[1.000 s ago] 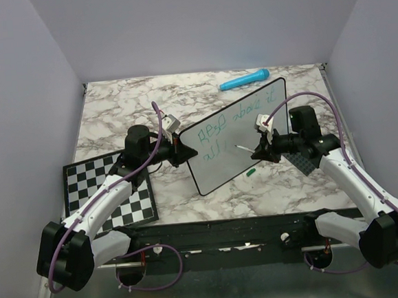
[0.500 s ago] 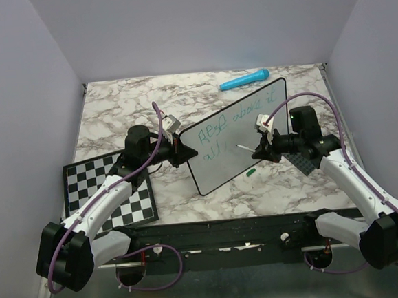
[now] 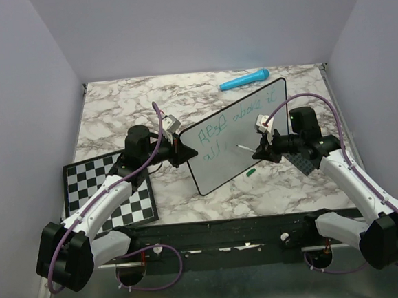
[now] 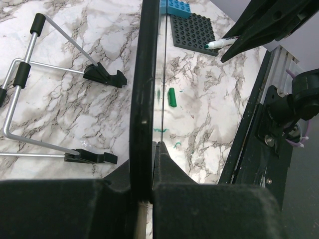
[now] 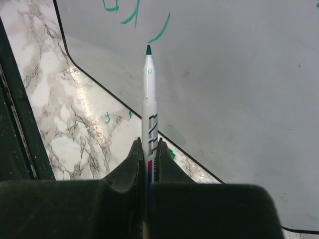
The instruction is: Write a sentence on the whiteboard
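Observation:
The whiteboard (image 3: 231, 166) stands tilted on its edge across the middle of the table. My left gripper (image 3: 181, 152) is shut on its left rim. In the left wrist view the board shows edge-on (image 4: 144, 74) between the jaws of that gripper (image 4: 150, 147). The sentence (image 3: 215, 132) is green handwriting in two lines on the board's face. My right gripper (image 5: 149, 146) is shut on a white marker (image 5: 149, 94). The marker's green tip points at the board (image 5: 234, 84), just below a green stroke (image 5: 160, 29). I cannot tell whether the tip touches.
A checkerboard (image 3: 106, 191) lies at the front left under the left arm. A blue cylinder (image 3: 244, 80) lies at the back. A green cap (image 4: 172, 97) lies on the marble by the board. A dark studded plate (image 4: 192, 30) and a wire stand (image 4: 50, 99) are nearby.

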### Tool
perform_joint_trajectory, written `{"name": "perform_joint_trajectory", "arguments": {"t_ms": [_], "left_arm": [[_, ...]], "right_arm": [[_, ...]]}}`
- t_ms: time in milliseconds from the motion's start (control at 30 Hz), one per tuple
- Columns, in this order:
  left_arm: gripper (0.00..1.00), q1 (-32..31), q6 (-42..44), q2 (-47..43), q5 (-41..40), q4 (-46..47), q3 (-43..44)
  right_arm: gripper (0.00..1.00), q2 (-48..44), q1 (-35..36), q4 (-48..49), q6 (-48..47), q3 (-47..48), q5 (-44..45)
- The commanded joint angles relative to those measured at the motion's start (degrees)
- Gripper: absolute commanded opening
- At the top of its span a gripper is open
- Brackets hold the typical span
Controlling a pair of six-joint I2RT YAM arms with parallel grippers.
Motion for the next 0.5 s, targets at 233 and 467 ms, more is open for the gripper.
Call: {"name": "perform_joint_trajectory", "arguments": {"t_ms": [233, 467], "left_arm": [[0.00, -0.10, 4.57, 0.13, -5.38, -6.85, -1.32], [0.00, -0.18, 4.49, 0.04, -5.30, -6.85, -1.32]], "right_arm": [[0.00, -1.02, 0.22, 1.06, 0.22, -0.57, 1.50], [0.01, -1.29, 0.14, 0.97, 0.39, -0.30, 1.94]]}}
